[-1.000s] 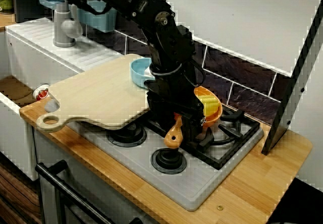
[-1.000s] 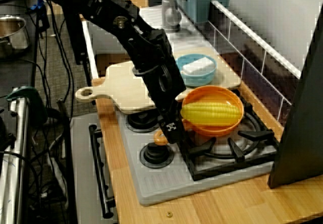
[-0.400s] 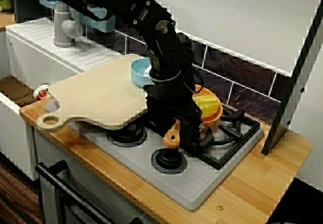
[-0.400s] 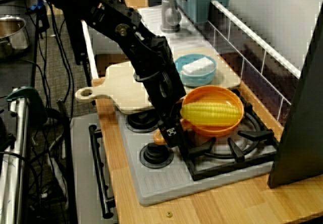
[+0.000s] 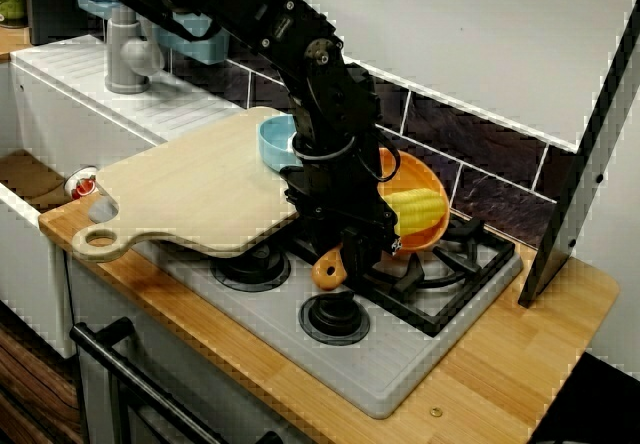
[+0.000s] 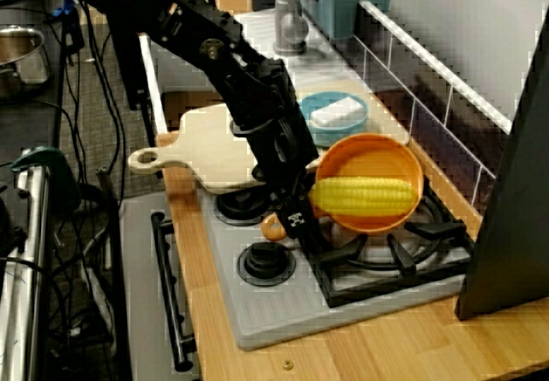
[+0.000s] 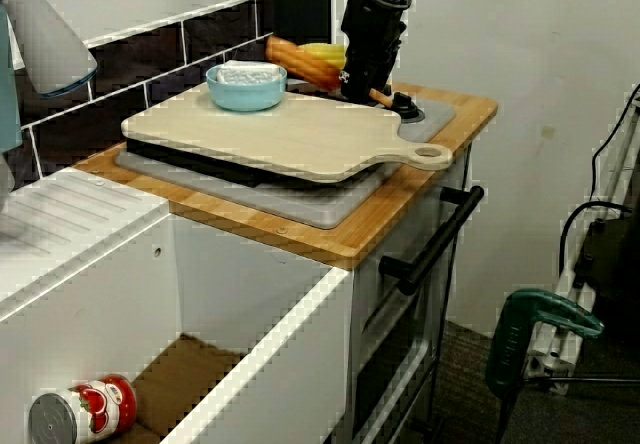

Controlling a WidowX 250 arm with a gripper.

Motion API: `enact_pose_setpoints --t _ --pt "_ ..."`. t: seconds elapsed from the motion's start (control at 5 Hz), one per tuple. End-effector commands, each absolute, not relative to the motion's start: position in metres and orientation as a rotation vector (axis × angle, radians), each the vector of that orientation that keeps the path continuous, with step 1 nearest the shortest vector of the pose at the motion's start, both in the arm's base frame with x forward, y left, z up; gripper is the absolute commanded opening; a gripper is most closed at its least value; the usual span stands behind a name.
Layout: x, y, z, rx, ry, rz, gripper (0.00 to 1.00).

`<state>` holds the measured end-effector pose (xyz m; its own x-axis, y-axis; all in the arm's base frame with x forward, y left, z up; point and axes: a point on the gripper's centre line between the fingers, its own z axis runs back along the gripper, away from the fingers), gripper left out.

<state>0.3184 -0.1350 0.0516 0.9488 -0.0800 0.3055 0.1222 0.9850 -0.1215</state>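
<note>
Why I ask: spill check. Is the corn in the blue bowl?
No, the corn lies in the orange pan; the blue bowl holds a white block.

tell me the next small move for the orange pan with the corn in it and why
Probably roll the wrist back to level the orange pan before carrying it anywhere. The gripper is shut on its handle, and the pan is tilted over the burner grate, far rim high, with the corn lying loose toward the low side, so it could slide.

A kitchen mock-up: gas hob (image 5: 400, 364), grey tap (image 5: 125, 49), dark wall tiles (image 5: 490, 189) and oven handle (image 7: 430, 239).
</note>
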Motion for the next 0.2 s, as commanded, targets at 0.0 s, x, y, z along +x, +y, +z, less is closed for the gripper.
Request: enact_pose_setpoints --t 0.0 --pt "0.3271 -0.1294 0.0631 -0.154 -0.326 -0.112 0.00"
